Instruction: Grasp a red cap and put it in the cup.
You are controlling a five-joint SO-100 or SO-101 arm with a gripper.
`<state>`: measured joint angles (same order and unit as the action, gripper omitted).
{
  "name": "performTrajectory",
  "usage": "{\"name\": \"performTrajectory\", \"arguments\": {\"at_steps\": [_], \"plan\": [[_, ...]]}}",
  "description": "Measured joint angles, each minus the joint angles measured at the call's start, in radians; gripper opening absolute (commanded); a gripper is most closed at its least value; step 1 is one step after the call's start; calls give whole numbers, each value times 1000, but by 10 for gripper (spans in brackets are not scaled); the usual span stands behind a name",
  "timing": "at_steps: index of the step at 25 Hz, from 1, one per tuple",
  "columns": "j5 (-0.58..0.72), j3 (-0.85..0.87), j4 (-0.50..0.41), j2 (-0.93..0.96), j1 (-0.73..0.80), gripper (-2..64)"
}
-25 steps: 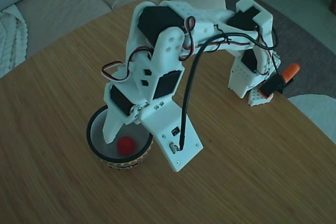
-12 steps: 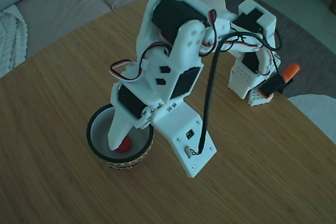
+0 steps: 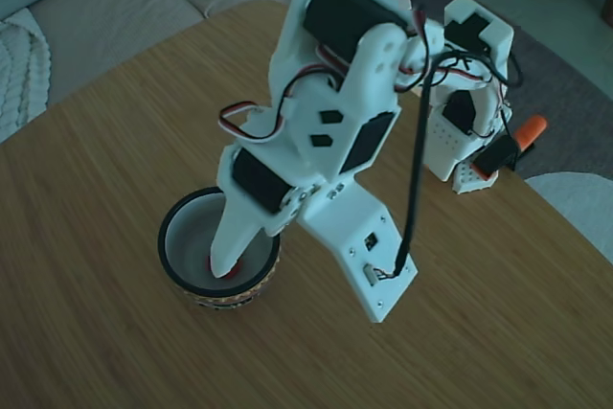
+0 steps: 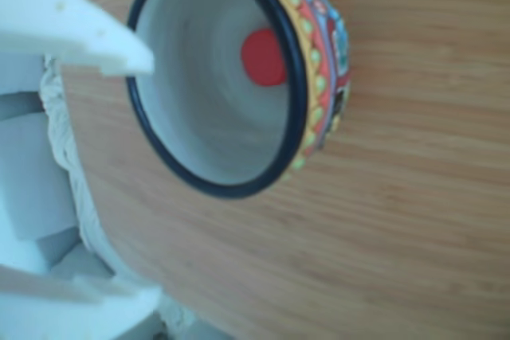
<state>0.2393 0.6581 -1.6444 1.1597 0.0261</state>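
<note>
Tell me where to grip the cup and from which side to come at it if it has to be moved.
Take the cup by its rim wall, from above: it stands upright and open-mouthed on the table, so one finger can go inside and one outside. The red cap lies on the bottom, so pick a stretch of rim away from it. The gripper is open, its tips wide apart.

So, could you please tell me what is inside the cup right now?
The red cap lies on the pale bottom of the cup, clear in the other view. In the fixed view a white finger covers most of it, leaving a red sliver. Nothing else shows inside.
</note>
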Motion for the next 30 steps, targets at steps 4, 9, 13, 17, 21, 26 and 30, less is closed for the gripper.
{"name": "performTrajectory", "arguments": {"at_steps": [4,9,13,17,21,26,30], "plan": [[0,69,0,86,9,311],[0,190,0,179,5,311],[0,284,0,265,6,311],[0,379,0,354,8,311],[6,471,0,433,8,311],[6,555,0,482,8,311],[5,591,0,482,8,311]]}}
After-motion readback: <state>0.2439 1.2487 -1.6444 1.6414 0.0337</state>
